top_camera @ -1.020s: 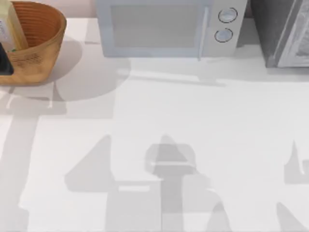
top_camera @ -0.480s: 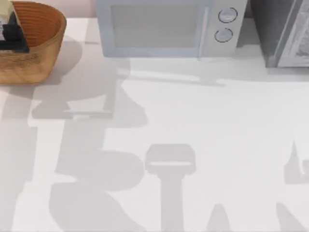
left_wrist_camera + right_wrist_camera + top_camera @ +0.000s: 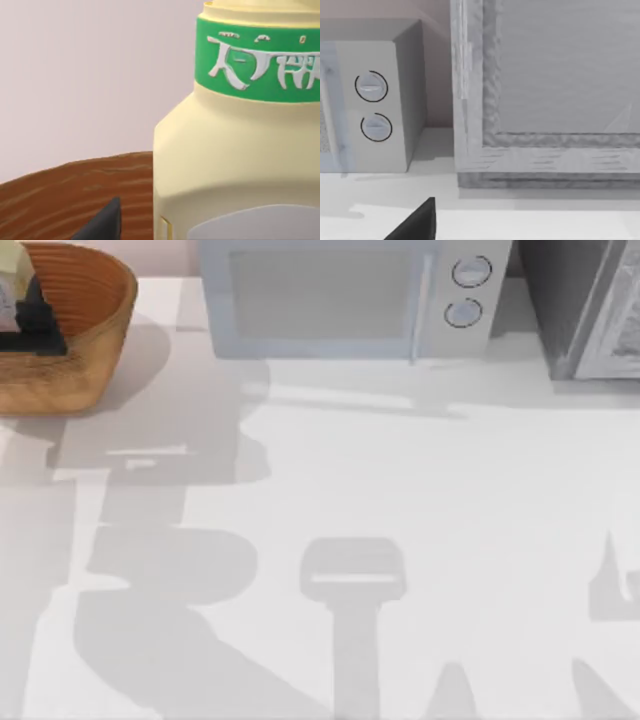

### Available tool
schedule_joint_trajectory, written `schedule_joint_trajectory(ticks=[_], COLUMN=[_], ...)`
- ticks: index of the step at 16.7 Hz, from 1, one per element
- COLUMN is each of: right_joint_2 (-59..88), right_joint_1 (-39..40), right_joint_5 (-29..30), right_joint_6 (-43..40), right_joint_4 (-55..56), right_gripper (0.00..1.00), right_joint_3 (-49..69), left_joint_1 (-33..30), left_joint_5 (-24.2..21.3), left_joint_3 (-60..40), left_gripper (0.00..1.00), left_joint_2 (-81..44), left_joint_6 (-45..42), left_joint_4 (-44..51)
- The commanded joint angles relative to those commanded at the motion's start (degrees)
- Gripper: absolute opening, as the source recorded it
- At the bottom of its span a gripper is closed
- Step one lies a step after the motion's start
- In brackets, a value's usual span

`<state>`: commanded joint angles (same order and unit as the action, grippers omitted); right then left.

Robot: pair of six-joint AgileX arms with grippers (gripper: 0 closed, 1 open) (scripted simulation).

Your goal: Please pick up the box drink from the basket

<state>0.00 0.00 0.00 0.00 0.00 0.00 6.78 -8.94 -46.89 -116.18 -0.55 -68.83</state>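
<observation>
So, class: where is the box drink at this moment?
In the top view the box drink sits inside the basket at the table's far left corner, left of the microwave, with the left gripper right against it.

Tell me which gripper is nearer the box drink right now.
Left. The left gripper is inside the basket, right at the box drink. The right gripper is far across the table, facing the microwave.

Box drink point(image 3: 235, 150): pale yellow container with a green band bearing white lettering below its neck and a pale label lower down, upright inside the basket point(image 3: 95, 335). Basket: round, woven, orange-brown, ribbed interior, left of the microwave point(image 3: 340, 300).
</observation>
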Motion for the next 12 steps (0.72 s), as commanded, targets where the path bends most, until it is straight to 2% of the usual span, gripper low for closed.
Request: schedule_joint_trajectory(ticks=[5,12], right_joint_2=[0.0,0.0], right_joint_1=[0.0,0.0], right_joint_5=[0.0,0.0], right_joint_6=[0.0,0.0], right_joint_4=[0.0,0.0], right_gripper=[1.0,1.0], right_joint_3=[0.0,0.0], left_joint_1=[-0.3,-1.0], left_joint_5=[0.3,0.9], left_joint_3=[-1.4,-11.9], left_gripper=[1.0,1.0], left_joint_2=[-0.3,-6.5], left_joint_6=[-0.1,0.1], left_joint_4=[1.0,5.4])
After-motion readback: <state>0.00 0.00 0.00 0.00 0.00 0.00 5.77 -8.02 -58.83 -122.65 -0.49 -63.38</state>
